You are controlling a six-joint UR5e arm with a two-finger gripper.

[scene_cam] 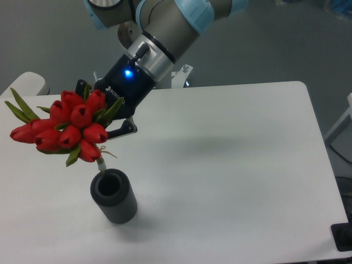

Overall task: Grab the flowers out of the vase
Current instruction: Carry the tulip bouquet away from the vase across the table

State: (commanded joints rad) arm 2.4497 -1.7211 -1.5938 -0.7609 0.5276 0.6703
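The flowers [71,124], a tight bunch of red tulip buds with narrow green leaves, hang tilted to the left above the table. Their thin stem [100,164] points down to the rim of the vase. The vase [115,203] is a short dark ribbed cylinder that stands upright at the front left, and its round mouth shows empty. My gripper [104,110] comes in from the upper right and is shut on the flowers just behind the buds. One black finger [125,128] shows beside the bunch; the other is mostly hidden by the leaves.
The white table [231,165] stretches to the right, with its rounded far corner at the top right. A white rounded object [26,83] sits off the left edge. A black object [344,237] is at the bottom right, past the table.
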